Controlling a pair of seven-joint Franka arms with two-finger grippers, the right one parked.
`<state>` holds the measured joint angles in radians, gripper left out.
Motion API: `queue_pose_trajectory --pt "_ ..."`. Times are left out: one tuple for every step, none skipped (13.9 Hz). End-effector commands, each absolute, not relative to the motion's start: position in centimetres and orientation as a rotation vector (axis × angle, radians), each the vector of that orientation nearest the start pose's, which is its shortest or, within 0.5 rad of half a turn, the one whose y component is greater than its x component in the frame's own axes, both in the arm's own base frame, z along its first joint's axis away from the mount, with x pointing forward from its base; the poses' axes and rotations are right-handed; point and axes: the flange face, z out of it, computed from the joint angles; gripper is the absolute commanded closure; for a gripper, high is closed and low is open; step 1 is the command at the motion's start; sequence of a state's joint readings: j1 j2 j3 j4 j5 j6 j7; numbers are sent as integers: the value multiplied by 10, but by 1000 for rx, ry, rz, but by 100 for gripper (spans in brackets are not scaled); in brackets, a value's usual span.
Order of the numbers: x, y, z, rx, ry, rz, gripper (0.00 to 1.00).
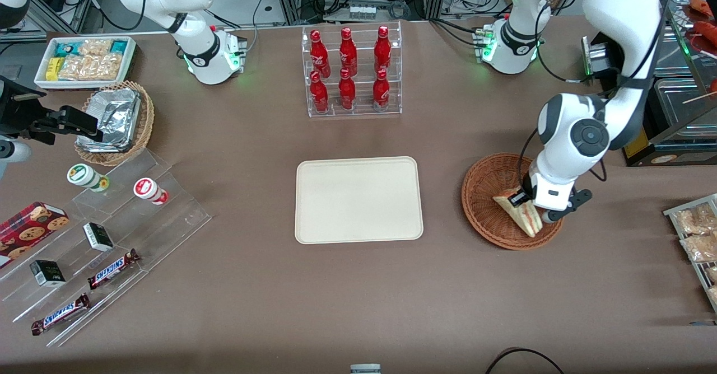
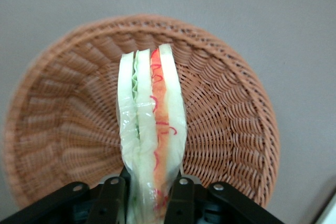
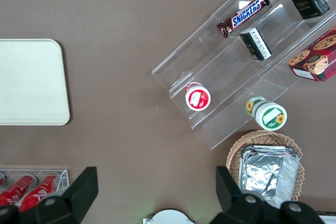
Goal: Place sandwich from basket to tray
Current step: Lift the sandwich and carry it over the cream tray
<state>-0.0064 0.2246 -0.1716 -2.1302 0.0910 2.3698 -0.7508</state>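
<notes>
Gripper (image 1: 532, 206) sits over the basket (image 1: 483, 195), clamped on the sandwich (image 1: 518, 210), well apart from the tray (image 1: 358, 199). Wrist view: your fingers (image 2: 181, 200) pinch the sandwich (image 2: 152, 129) across its slices; it looks soft, light, film-wrapped, so squeeze gently.

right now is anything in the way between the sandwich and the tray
Nothing visible. The gripper is shut on the sandwich over the basket, and only bare table lies between it and the tray.

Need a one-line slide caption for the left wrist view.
Gripper shut on the wrapped sandwich, held edge-up over the reddish-brown wicker basket.
</notes>
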Motion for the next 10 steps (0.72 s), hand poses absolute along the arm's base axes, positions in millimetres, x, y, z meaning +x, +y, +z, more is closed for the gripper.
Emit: queue_pose_trajectory --pt "578 -128 379 -2998 -719 -33 100" --pt "582 -149 400 -3001 -681 -17 100" --pt "581 -173 413 -3005 -630 -1 100" --pt "577 -201 424 -3017 -570 8 100" --pt "574 -224 429 -3033 -520 10 100" --pt "567 -255 430 -3053 -445 3 100" --pt "559 -284 427 -3067 -371 2 100" --pt "555 -307 422 -3080 -324 9 100" --pt "552 -335 417 -3092 -287 13 100" --pt "547 -361 410 -3107 -278 29 100"
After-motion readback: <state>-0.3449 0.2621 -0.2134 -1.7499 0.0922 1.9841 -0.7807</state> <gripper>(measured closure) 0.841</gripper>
